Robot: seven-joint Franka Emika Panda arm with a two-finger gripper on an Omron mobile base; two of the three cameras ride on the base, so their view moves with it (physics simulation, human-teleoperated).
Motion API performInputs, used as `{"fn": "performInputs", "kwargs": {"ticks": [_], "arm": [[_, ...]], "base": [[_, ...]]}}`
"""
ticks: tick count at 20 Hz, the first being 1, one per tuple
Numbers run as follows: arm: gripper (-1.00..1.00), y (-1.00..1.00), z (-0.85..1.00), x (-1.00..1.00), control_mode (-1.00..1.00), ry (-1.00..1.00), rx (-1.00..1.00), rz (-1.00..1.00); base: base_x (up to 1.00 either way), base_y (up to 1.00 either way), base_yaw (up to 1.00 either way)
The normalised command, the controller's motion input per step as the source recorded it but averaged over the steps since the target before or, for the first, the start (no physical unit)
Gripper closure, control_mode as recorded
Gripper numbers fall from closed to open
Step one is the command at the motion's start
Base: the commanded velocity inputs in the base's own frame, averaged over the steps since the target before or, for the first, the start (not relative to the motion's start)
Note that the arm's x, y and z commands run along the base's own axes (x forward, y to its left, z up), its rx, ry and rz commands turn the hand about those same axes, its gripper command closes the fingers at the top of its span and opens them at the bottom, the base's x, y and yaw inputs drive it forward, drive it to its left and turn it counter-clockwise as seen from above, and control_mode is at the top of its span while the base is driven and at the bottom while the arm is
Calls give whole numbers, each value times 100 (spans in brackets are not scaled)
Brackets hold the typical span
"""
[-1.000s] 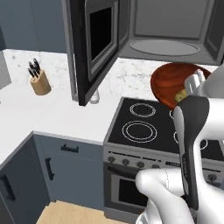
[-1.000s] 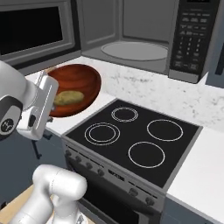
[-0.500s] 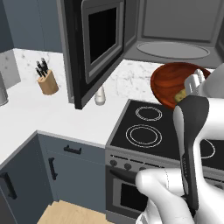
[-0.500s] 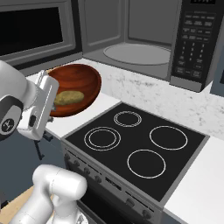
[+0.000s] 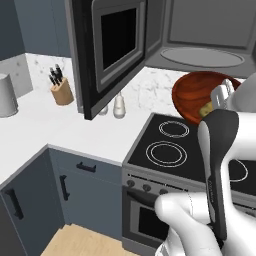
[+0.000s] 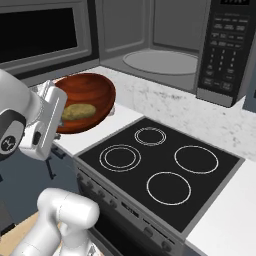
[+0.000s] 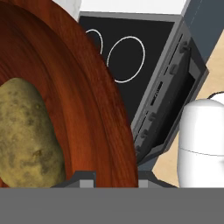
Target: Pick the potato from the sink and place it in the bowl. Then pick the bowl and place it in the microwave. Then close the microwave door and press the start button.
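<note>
My gripper [image 6: 54,107] is shut on the rim of the reddish-brown bowl [image 6: 92,93], held tilted in the air to the left of the stove. The yellowish-brown potato [image 6: 78,111] lies inside the bowl. In the left base view the bowl [image 5: 197,92] hangs over the stove's back burners, the potato [image 5: 205,108] peeks out by the gripper [image 5: 221,98]. The hand view shows the bowl [image 7: 87,92] close up with the potato [image 7: 26,131] in it. The microwave [image 6: 165,47] stands open, its turntable [image 6: 161,62] bare, its door [image 5: 112,45] swung wide to the left.
A black four-burner stove [image 6: 160,165] lies below the microwave, with oven knobs on its front. The button panel [image 6: 227,45] is on the microwave's right. On the left counter stand a knife block [image 5: 61,91], a small white shaker [image 5: 119,106] and a grey canister [image 5: 6,102].
The whole picture has shifted, so the base has driven; the microwave now sits further right. The bowl with the potato stays in my gripper at the same pose.
</note>
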Motion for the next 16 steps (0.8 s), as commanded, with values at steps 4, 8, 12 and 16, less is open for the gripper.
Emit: {"fn": "performInputs", "kwargs": {"ticks": [4,8,12,16], "arm": [[100,0,0,0,100,0,0,0],[100,-22,41,2,-100,-2,0,0],[100,-47,51,31,-100,-20,0,-4],[100,-58,52,62,-100,-17,5,0]], "base": [[0,-26,10],[0,0,0],[0,0,0],[0,0,0]]}}
